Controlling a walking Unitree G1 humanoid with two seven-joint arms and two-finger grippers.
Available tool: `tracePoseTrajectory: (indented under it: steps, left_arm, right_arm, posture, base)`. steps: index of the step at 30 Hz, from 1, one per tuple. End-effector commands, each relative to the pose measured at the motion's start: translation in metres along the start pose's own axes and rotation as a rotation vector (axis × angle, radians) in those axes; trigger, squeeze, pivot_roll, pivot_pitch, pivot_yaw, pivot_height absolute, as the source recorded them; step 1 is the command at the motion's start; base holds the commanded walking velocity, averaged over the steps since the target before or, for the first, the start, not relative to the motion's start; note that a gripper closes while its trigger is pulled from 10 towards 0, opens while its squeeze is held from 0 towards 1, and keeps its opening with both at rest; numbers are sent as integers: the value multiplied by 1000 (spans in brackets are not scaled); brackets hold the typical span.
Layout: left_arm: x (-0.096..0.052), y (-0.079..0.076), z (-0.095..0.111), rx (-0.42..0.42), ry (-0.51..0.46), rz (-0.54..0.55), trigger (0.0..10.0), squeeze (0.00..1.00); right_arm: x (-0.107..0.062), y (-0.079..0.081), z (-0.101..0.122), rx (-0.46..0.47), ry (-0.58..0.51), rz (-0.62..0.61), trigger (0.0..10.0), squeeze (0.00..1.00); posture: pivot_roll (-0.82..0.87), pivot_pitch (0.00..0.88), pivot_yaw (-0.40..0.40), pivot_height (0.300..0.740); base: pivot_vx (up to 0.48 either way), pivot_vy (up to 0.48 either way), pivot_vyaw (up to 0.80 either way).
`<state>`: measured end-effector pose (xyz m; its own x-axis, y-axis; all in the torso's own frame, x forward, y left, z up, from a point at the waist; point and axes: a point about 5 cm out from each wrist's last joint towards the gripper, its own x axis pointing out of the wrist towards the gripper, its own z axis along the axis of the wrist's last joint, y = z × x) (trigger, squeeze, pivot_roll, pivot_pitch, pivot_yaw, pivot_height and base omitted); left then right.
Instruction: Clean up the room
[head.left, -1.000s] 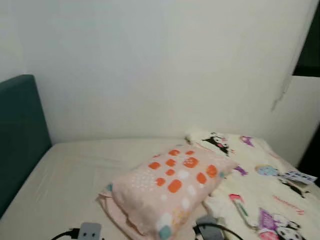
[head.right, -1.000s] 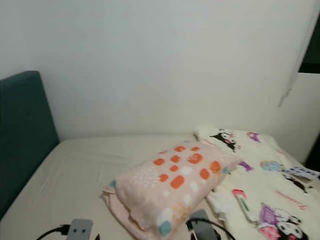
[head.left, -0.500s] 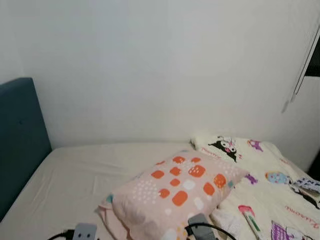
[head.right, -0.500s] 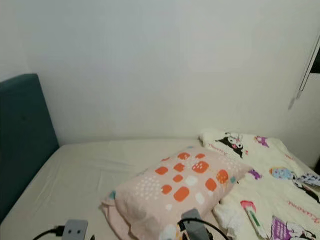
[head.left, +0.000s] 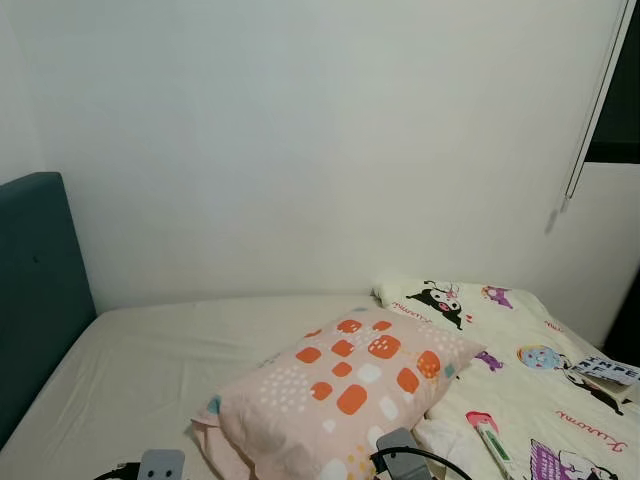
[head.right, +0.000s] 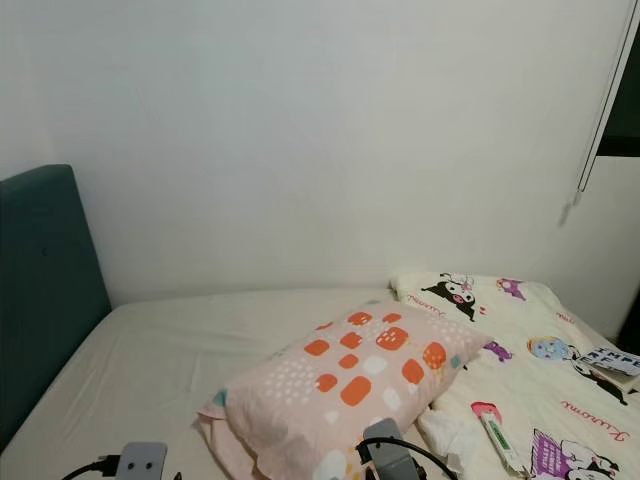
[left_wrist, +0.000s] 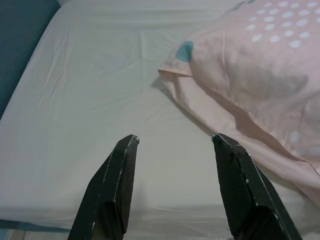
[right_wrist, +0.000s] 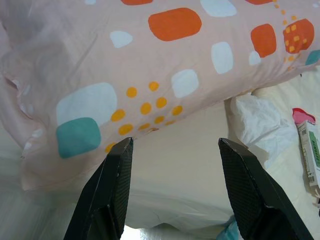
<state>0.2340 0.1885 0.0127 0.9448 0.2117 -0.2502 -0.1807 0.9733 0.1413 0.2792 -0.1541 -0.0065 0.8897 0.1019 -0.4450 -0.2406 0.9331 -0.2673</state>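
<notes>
Pink, spotted pillow (head.left: 340, 392) lies askew mid-bed (head.left: 130, 360); likely light, soft and floppy. Both the left hand (left_wrist: 172, 142) and right hand (right_wrist: 175, 145) hover wide, empty; best pinched at a corner seam.

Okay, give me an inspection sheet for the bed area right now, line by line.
Surface: bed sheet, cream, lightly creased.
Job's things: pink pillow lying askew mid-bed; cartoon blanket spread at the robot's right.
Clutter: crumpled white tissue and a small tube on the blanket beside the pillow.
Grippers: left gripper open over the sheet; right gripper open at the pillow's edge.
Cables: black cables at both wrists.
Surroundings: teal headboard, white wall.
</notes>
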Motion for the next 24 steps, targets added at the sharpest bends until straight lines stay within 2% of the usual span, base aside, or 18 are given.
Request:
tracePoseTrajectory:
  steps: [1, 5, 24]
  left_arm:
    - [0, -1, 0, 19, 2, -12, 10000, 0]
    - [0, -3, 0, 20, 4, -24, 10000, 0]
    - [1, -3, -1, 22, 12, -27, 10000, 0]
  right_arm:
    - [-1, 1, -3, -2, 16, 1, 10000, 0]
    - [0, 1, -2, 0, 15, -1, 10000, 0]
    - [-1, 0, -3, 3, 19, -5, 10000, 0]
  posture:
    - [-24, 11, -69, 740]
    - [-26, 8, -65, 740]
    - [-29, 9, -65, 740]
  base:
    - [0, 0, 0]
    - [0, -288, 0]
    - [0, -439, 0]
